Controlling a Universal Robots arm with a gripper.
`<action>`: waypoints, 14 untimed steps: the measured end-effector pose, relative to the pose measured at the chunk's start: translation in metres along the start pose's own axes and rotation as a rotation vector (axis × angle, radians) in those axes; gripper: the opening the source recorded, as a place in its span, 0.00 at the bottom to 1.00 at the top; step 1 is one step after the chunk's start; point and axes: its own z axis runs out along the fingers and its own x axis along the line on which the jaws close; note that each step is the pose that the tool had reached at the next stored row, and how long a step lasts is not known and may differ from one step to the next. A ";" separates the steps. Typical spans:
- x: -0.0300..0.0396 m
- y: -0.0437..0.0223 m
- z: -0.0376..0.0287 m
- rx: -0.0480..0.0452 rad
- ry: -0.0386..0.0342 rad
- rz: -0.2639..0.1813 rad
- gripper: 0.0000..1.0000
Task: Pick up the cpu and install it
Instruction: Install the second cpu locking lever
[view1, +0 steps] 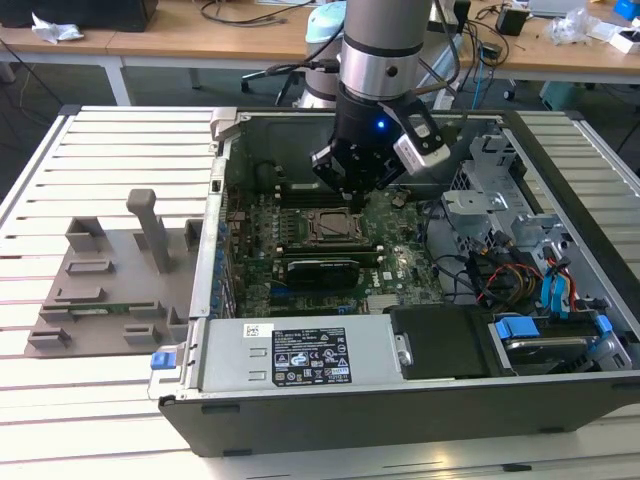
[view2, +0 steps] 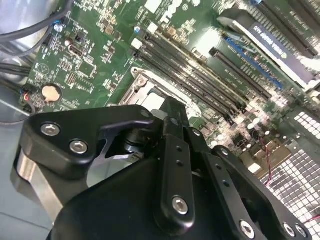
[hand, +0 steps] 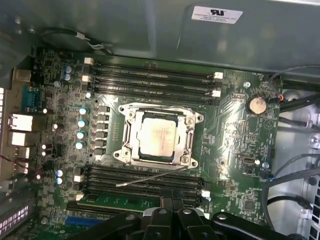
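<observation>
Open computer case lay on the slatted bench, motherboard facing up. The cpu sat square inside the socket frame, silvery top plate up and level, with memory slots running along two opposite sides of the socket. Retention lever, a thin wire, stood raised above the board from the frame's corner, so the socket looked not yet latched.

Pincer hung over the board in the exterior view, just above the socket region and slightly toward the case's rear wall. In the second wrist view the pincer showed its dark fingers drawn together into one narrow tip with nothing between them; closed and empty, as far as that oblique angle allowed. The tip pointed down at the socket's near edge, apart from the chip and not touching it.

Key relation: chip lay directly below and a little ahead of the fingertip, flat, no long axis to speak of, edges parallel to the memory slots.
</observation>
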 end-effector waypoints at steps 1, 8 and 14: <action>0.0003 -0.0032 0.0003 -0.0207 -0.0023 0.000 0.11; 0.0022 -0.0173 0.0057 -0.0893 -0.0096 0.000 0.11; 0.0026 -0.0204 0.0231 -0.0926 -0.0099 0.000 0.11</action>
